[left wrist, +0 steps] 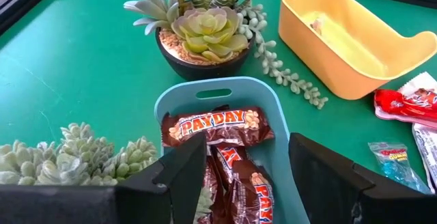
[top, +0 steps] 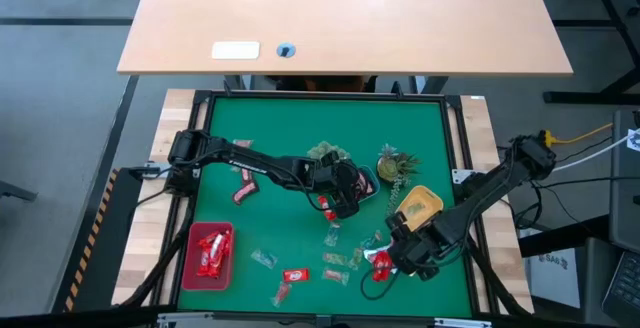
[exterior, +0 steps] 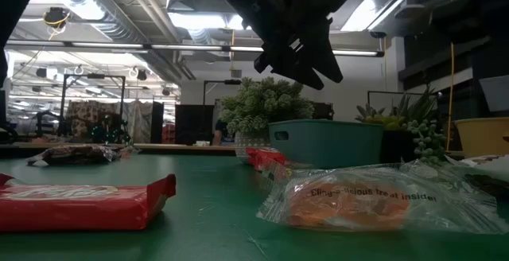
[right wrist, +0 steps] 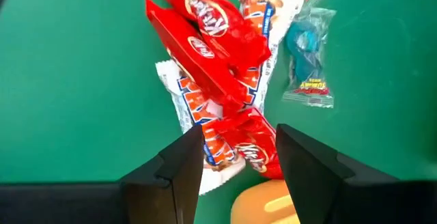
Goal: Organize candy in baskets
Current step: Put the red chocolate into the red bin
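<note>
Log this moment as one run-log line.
left gripper: open, above blue basket holding PayDay bars | right gripper: open, over red Kit Kat pile | yellow basket: nearly empty

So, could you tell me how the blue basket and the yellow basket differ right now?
The blue basket holds several brown PayDay bars; the yellow basket looks nearly empty, with only a small candy inside. The blue basket sits right under the left gripper, whose jaws are open; the yellow basket sits apart, beyond the potted succulent. Both are shallow plastic dishes with handle slots, upright on the green mat.
</note>
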### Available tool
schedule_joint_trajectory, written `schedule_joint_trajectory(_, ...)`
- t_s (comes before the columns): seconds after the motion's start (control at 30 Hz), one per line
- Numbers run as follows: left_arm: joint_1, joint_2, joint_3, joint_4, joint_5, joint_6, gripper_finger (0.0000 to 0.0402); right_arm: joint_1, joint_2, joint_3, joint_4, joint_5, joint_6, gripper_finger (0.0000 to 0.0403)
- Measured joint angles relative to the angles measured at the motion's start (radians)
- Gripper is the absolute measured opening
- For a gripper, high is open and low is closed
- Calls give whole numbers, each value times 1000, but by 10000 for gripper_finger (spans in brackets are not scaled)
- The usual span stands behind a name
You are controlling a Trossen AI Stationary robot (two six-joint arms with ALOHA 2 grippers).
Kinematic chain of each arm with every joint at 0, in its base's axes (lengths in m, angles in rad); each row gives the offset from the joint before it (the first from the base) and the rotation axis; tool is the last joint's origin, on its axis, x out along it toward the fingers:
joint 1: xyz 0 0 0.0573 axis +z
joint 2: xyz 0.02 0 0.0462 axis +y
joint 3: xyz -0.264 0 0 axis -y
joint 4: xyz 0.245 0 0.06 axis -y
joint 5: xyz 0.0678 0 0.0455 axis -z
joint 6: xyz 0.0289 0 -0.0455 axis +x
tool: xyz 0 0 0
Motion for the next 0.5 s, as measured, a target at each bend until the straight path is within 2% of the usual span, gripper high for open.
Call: schedule_joint_trajectory(0.5, 0, 0, 0, 0, 0, -1, 202, -33, 119, 0, 1, 10, -108, 184)
